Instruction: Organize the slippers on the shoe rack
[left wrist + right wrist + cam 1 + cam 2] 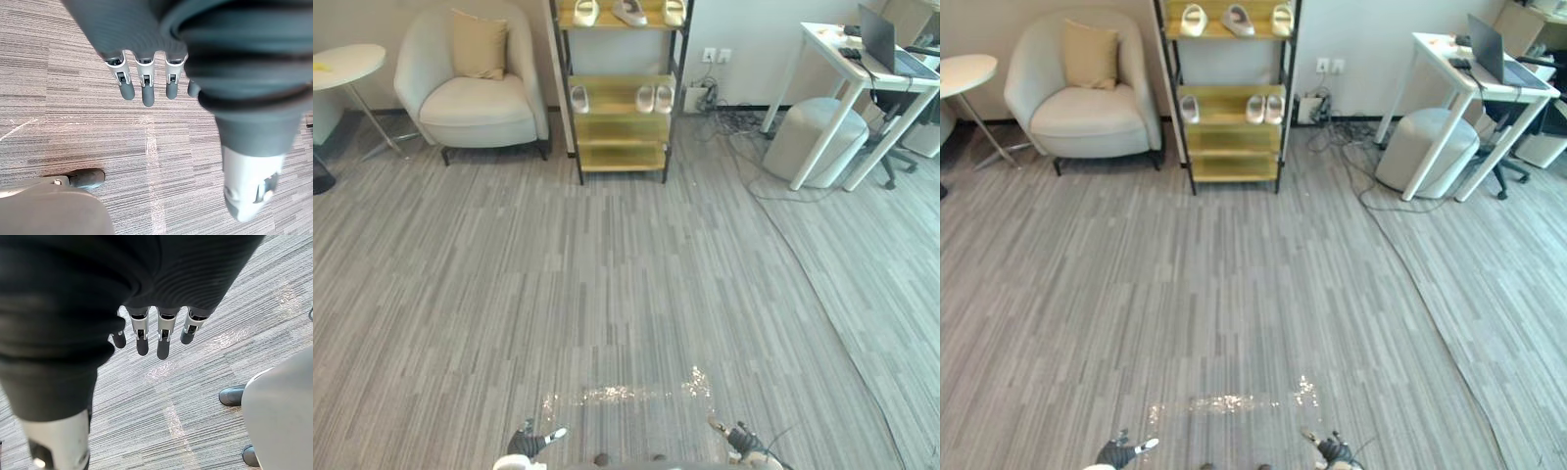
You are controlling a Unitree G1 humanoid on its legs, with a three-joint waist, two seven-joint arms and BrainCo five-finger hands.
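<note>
The shoe rack [622,130] stands at the far side of the room against the wall, slightly left of centre, well apart from both hands. On its upper shelf lie three pale slippers [628,12] in a row; on the shelf below, a lone slipper [579,98] sits at the left end and a pair [646,98] lies side by side at the right end. The left hand [530,443] and the right hand [741,438] show at the near edge, low over the grey striped carpet [607,294], one to each side. In the wrist views the left hand's fingers [146,85] and the right hand's fingers [164,340] hang straight and spread, holding nothing, with bare carpet beneath them. A cream armchair [475,98] with a tan cushion [480,44] stands left of the rack; a white desk [832,49] with a laptop [891,44] stands at the far right.
</note>
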